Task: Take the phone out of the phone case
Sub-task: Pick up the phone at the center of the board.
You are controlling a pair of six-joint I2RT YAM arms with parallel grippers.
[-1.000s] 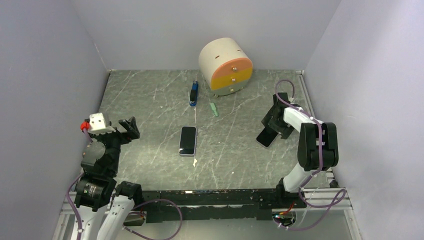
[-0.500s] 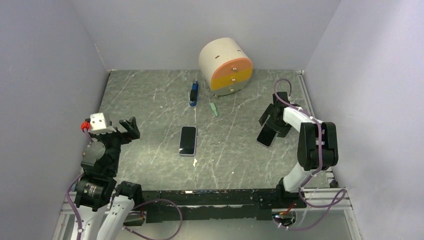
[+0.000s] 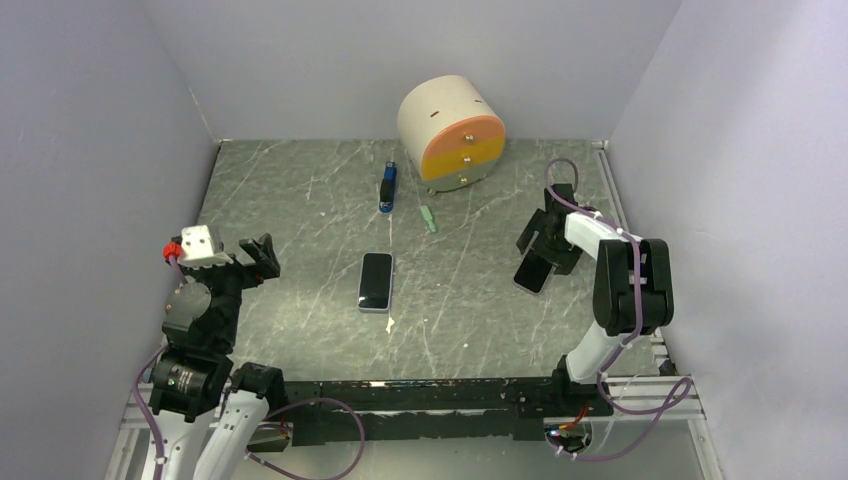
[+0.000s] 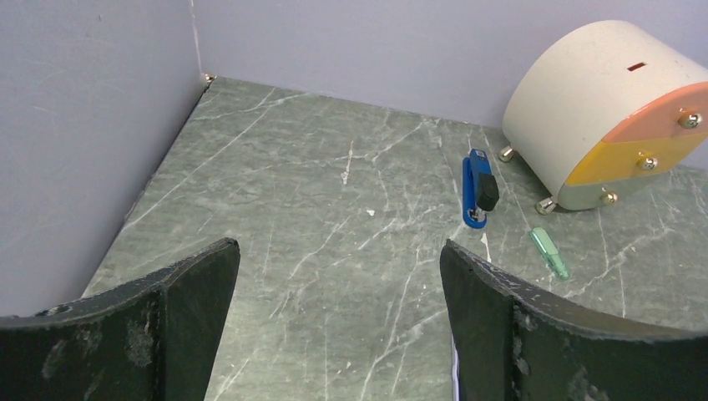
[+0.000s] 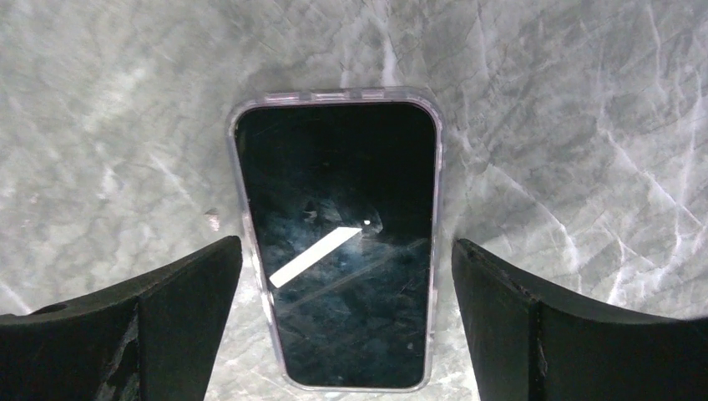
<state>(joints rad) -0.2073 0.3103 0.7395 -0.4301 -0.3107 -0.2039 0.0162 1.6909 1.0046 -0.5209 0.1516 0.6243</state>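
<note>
Black phone [image 5: 338, 242] inside clear plastic case [image 5: 334, 93], flat, screen up, on grey marbled counter [image 5: 543, 125], right side. Right fingers [image 5: 167, 326] spread wide, straddling phone, apart from it. Left fingers [image 4: 167, 326] open, empty, near left.

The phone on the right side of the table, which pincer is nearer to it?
Right. The right pincer hangs directly over the phone, open, one finger on each side. The left pincer is far across the table, near the left wall.
</note>
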